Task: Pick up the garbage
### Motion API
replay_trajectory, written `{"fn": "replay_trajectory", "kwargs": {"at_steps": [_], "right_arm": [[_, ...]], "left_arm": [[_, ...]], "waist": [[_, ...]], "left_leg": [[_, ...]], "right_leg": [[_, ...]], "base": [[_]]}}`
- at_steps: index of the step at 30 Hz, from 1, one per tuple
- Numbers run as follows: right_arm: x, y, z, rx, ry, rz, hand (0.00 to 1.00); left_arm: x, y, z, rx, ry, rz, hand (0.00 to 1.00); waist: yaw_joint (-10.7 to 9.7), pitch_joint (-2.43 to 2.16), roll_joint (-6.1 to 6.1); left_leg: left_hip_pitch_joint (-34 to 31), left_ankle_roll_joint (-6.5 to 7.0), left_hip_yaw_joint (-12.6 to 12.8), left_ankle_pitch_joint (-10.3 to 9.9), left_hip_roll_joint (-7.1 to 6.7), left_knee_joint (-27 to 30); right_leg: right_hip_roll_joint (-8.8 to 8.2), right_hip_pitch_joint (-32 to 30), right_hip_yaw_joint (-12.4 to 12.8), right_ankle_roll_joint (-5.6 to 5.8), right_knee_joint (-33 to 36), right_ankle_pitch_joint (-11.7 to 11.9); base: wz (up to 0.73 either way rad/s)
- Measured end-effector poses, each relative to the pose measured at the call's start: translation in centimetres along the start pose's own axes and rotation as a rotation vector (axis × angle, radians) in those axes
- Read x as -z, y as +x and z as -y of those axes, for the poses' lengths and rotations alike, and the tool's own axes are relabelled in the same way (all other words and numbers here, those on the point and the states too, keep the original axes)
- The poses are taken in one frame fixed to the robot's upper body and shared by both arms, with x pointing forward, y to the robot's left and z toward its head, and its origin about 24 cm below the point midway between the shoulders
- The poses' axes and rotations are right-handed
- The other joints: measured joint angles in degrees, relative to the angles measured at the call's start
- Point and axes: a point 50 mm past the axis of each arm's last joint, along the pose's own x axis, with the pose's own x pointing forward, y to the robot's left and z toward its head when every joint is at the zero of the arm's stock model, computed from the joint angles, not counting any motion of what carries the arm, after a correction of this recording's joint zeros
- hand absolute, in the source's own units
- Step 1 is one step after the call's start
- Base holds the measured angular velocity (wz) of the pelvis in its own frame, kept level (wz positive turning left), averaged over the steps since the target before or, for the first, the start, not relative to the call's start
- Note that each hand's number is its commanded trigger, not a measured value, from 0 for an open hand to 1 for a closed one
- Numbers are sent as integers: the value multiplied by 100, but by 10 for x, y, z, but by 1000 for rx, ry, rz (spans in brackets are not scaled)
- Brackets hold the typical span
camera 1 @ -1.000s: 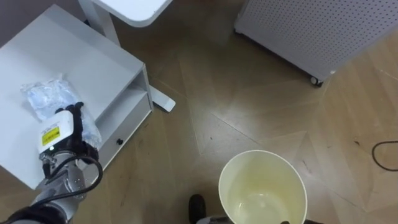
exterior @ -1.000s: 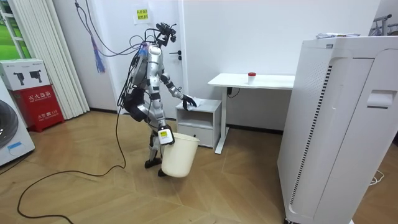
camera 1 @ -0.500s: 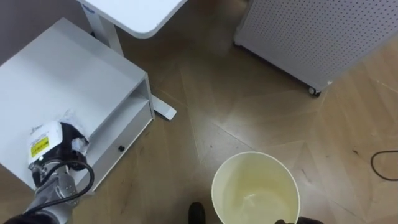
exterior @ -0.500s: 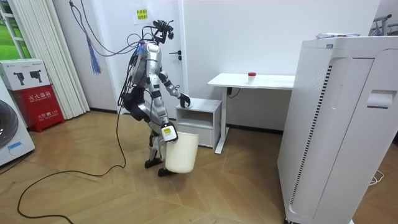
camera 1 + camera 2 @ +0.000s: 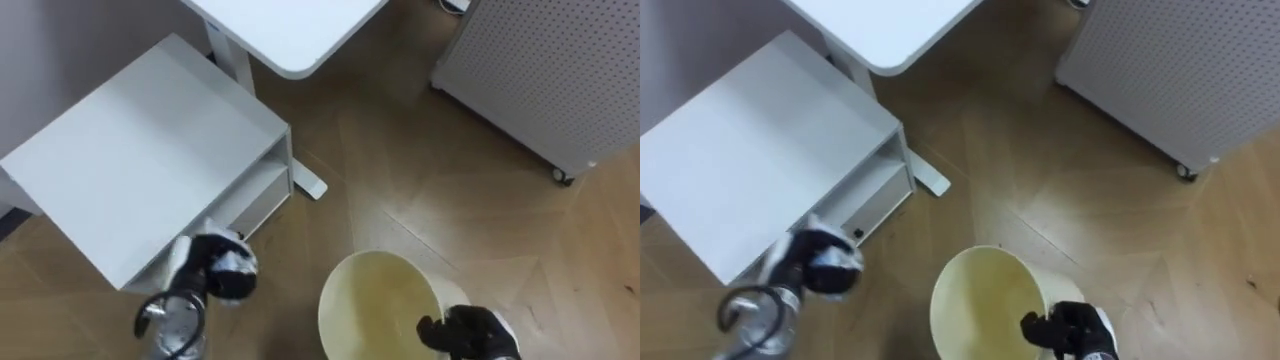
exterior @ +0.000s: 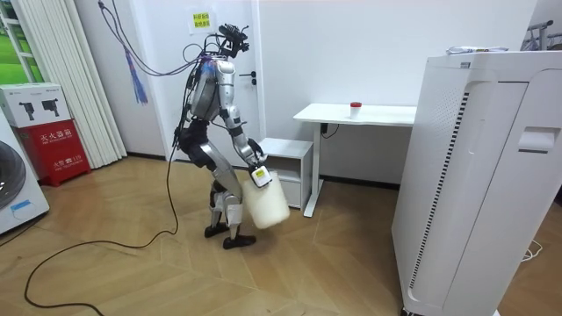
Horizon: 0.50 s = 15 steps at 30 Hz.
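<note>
The garbage [image 5: 237, 266], a pale crumpled wad, sits in the clenched left hand [image 5: 213, 268]. It is blurred, and only a light patch of it shows between the dark fingers. Hand and wad hang in the air at about 7 o'clock in the eye views, just off the front lower corner of the white cabinet [image 5: 150, 150], over the wooden floor [image 5: 400, 170].

At 3 o'clock from that hand, near but apart from it, is the cream bin [image 5: 372, 300], its mouth facing up. The right hand [image 5: 468, 330] grasps the bin at 4 o'clock on its rim, dark fingers curled over the edge.

The cabinet fills the 10 o'clock part of the view, with an open shelf in its front. A white counter [image 5: 290, 25] juts in at 12 o'clock, and a white perforated panel [image 5: 550, 70] stands on casters at 2 o'clock.

In the room view the robot leans forward with bent knees just before the cabinet, holding the bin tilted in front of its thighs.
</note>
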Motion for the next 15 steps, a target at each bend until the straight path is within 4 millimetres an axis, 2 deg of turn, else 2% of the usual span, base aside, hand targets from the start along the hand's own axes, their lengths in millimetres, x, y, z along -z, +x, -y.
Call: {"fn": "replay_trajectory", "kwargs": {"at_steps": [3,7,10,12,15], "right_arm": [[1,-1,-19,-59,19,3,100],[6,-3,-32,-133,11,-22,100],[10,-4,-36,-171,-8,-40,100],[14,-5,-38,-201,-28,-51,100],[25,-9,-36,-197,-22,-83,100]], "left_arm": [[6,-8,28,140,-74,-21,100],[3,-15,51,286,-146,-10,100],[3,-21,65,400,-130,6,100],[8,-26,72,454,-112,-7,100],[18,-30,75,478,-108,-31,100]], "waist": [[-8,-5,-20],[-17,-13,-48],[-46,-58,-122],[-70,-109,-204],[-81,-121,-264]], "left_leg": [[35,0,23,-1,1,-26],[35,1,31,-1,-4,-21],[49,3,48,-2,-6,-15],[71,3,55,-2,-1,-6],[184,15,65,-12,3,-10]], "right_leg": [[4,24,18,1,-37,-1],[3,21,34,4,3,-1],[-1,22,55,10,26,-5],[1,42,59,8,30,-4],[2,148,58,12,16,-7]], "base": [[-2],[0],[0],[0],[0]]}}
